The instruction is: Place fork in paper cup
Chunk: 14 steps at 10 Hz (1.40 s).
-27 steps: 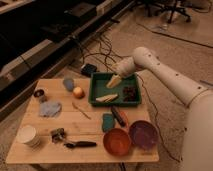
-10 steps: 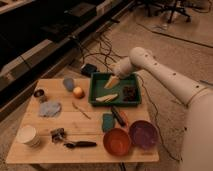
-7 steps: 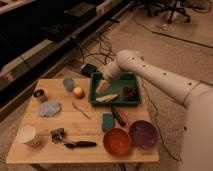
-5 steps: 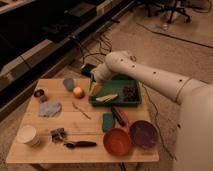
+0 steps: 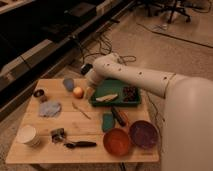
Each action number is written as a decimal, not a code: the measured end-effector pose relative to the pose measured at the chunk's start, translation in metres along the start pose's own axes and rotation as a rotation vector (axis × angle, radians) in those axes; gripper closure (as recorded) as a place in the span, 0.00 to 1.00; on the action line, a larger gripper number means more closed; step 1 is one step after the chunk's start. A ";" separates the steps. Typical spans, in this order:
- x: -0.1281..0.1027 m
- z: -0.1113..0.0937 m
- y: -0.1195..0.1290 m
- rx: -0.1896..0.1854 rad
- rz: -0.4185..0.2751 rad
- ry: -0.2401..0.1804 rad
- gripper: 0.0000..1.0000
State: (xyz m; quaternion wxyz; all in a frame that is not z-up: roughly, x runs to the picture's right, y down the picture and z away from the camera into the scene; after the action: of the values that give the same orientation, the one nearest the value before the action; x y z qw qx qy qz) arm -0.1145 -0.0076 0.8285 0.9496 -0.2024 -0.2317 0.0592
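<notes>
The fork (image 5: 81,110) is a thin pale utensil lying flat on the wooden table (image 5: 90,152), left of centre and slanted. The paper cup (image 5: 27,135) is a cream cylinder standing upright at the table's front left corner. My gripper (image 5: 89,92) hangs well above the table at the left edge of the green tray (image 5: 112,88), near an apple (image 5: 78,92) and a short way behind the fork. It holds nothing that I can see. The white arm reaches in from the right over the tray.
Food lies in the tray. A blue-grey cup (image 5: 68,83), a dark tin (image 5: 38,93) and a blue cloth (image 5: 50,108) sit at the left. A black-handled tool (image 5: 80,144), a teal sponge (image 5: 108,121), a red bowl (image 5: 117,141) and a purple bowl (image 5: 144,134) are in front.
The arm has swung left, from above the tray's middle to its left edge, and the gripper has moved across towards the apple, still well above the table. Nothing on the table has moved.
</notes>
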 end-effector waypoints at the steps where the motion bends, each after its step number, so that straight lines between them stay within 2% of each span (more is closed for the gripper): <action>1: -0.002 0.008 0.006 -0.010 -0.009 0.009 0.20; 6: -0.023 0.032 0.036 -0.059 -0.059 0.023 0.20; 14: -0.021 0.031 0.036 -0.059 -0.057 0.025 0.20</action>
State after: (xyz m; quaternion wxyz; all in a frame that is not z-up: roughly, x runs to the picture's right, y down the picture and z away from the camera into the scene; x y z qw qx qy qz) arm -0.1483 0.0317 0.8304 0.9474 -0.2242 -0.2272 0.0230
